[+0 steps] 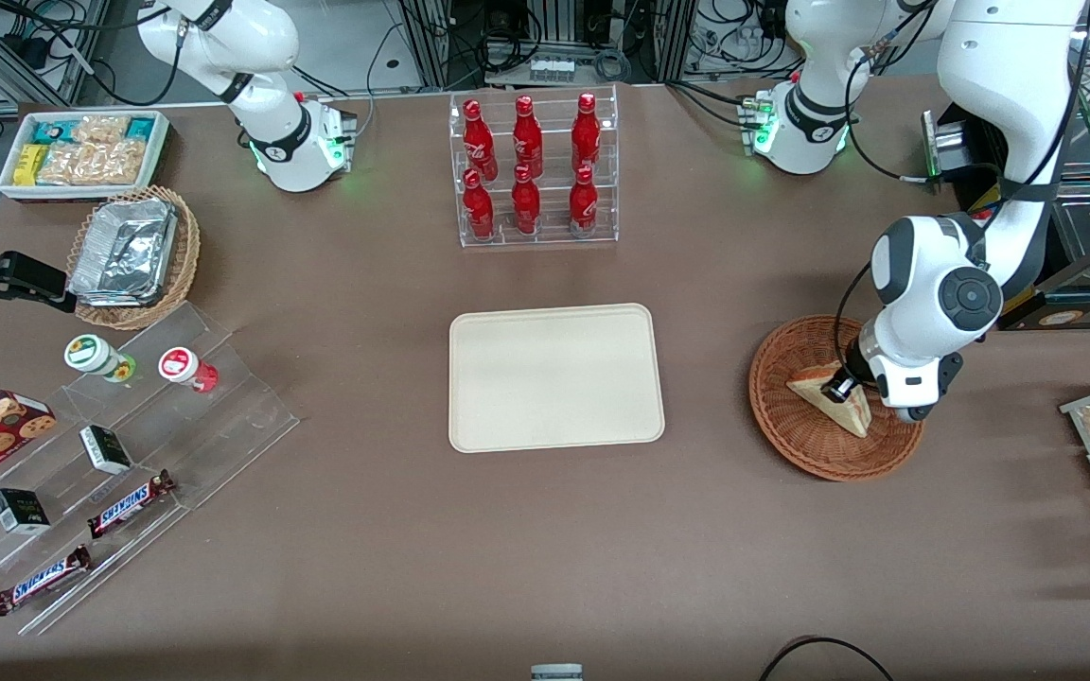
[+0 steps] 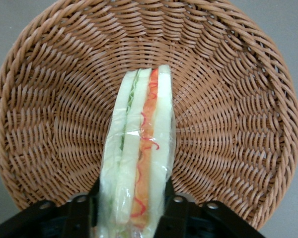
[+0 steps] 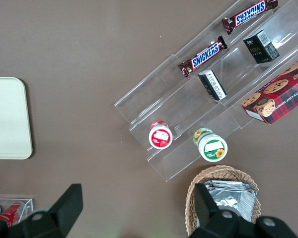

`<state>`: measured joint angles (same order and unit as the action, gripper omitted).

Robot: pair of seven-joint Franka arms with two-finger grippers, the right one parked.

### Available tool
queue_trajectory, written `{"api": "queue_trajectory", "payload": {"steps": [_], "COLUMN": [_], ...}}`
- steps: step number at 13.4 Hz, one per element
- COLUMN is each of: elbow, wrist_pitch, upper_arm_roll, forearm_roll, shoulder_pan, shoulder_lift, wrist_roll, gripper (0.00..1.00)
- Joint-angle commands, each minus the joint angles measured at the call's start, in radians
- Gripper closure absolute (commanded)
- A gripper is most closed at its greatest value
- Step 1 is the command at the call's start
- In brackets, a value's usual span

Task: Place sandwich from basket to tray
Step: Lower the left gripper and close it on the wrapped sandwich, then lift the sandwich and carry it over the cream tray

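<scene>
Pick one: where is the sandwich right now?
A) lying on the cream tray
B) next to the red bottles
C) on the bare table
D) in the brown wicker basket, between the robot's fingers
D: the sandwich sits in the basket with the end effector closed on its sides, while the tray holds nothing.
</scene>
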<state>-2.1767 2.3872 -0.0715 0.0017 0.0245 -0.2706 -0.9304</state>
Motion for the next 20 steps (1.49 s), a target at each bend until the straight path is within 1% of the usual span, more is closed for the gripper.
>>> {"api": "queue_trajectory", "payload": {"steps": [1, 4, 6, 10, 12, 13, 15, 18, 20], "elbow": [0.067, 0.233, 0.296, 0.328, 0.348, 0.371, 0.476, 0.668, 0.715], "wrist_pitch": [-0.139, -0.356, -0.431, -0.439, -0.439, -0.439, -0.454, -0.528, -0.523], "upper_arm_roll": [-0.004, -0.071, -0.079, -0.079, -0.079, -0.079, -0.079, -0.079, -0.079], "forearm_roll": [-0.005, 0.014, 0.012, 0.009, 0.003, 0.004, 0.006, 0.006, 0.000], "shoulder_pan": [0.009, 0.029, 0.090, 0.222, 0.285, 0.320, 0.395, 0.480, 0.530], "shoulder_lift": [0.041, 0.021, 0.018, 0.001, -0.013, -0.036, -0.126, -0.278, -0.326], "wrist_roll": [-0.005, 0.001, 0.001, 0.004, 0.062, 0.093, 0.162, 0.165, 0.162], "gripper": [1.00, 1.00, 1.00, 1.00, 1.00, 1.00, 1.00, 1.00, 1.00]}}
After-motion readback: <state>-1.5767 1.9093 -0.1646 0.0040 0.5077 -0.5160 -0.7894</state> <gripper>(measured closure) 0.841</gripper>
